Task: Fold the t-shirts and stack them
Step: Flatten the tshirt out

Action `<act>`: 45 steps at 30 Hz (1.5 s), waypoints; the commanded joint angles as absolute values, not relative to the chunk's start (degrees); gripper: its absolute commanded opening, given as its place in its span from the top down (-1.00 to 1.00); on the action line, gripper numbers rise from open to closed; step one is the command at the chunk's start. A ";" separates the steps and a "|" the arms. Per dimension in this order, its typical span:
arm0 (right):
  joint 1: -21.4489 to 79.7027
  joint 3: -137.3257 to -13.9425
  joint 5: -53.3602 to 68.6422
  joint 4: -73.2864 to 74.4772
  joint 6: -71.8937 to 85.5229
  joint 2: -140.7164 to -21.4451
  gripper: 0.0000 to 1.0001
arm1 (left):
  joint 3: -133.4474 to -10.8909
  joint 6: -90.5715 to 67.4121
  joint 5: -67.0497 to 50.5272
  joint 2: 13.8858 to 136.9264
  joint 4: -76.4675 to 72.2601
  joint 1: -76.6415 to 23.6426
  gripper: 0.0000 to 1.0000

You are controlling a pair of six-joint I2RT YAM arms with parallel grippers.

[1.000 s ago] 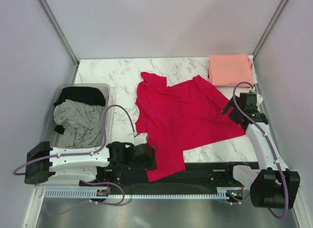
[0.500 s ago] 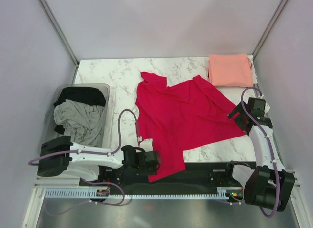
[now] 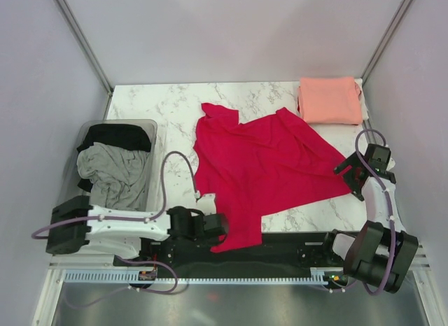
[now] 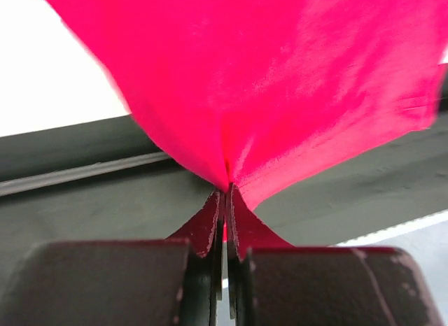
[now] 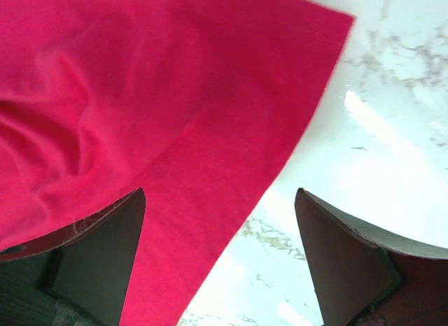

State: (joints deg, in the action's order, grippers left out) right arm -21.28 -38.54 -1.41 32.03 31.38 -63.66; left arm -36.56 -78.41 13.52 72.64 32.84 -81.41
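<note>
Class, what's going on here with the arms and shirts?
The left gripper is shut on the near hem of the red t-shirt spread on the table. The right gripper is open over its right corner, holding nothing. The salmon t-shirt lies folded at the far right; the grey t-shirt and black t-shirt sit in the bin.

Spread shirt (image 3: 259, 165) at centre, folded shirt (image 3: 329, 100) behind-right, bin (image 3: 119, 121) holding shirts (image 3: 112, 168) left

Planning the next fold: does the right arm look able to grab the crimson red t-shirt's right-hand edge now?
Probably yes: the right gripper is open directly over the edge of the crimson red t-shirt, which lies flat on the marble table; nothing blocks it.
</note>
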 commanded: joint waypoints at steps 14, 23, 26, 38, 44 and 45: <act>-31.37 -33.84 -7.20 27.16 35.68 -69.51 -0.64 | -34.36 -85.08 27.34 49.38 51.95 -77.52 0.96; -34.71 -31.03 -5.02 19.00 35.69 -76.36 -0.24 | -36.21 -83.06 27.60 51.86 50.89 -77.43 0.96; -35.51 -32.52 -2.39 17.23 34.45 -80.67 -0.02 | -35.77 -83.14 27.34 51.50 50.80 -77.52 0.96; -35.77 -31.37 8.43 18.96 33.84 -71.39 1.00 | -38.13 -81.48 29.70 48.87 52.64 -77.43 0.96; -35.77 -39.09 12.38 28.81 33.48 -62.68 1.00 | -44.62 -78.84 33.12 46.50 55.72 -77.43 0.96; -35.68 -40.33 13.61 29.87 34.27 -61.62 1.00 | -46.21 -78.32 33.92 46.23 56.42 -77.43 0.96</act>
State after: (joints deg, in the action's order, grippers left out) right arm -35.79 -34.37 9.30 24.56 34.26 -65.60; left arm -40.56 -80.84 27.81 47.94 54.02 -77.67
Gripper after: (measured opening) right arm 0.011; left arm 0.028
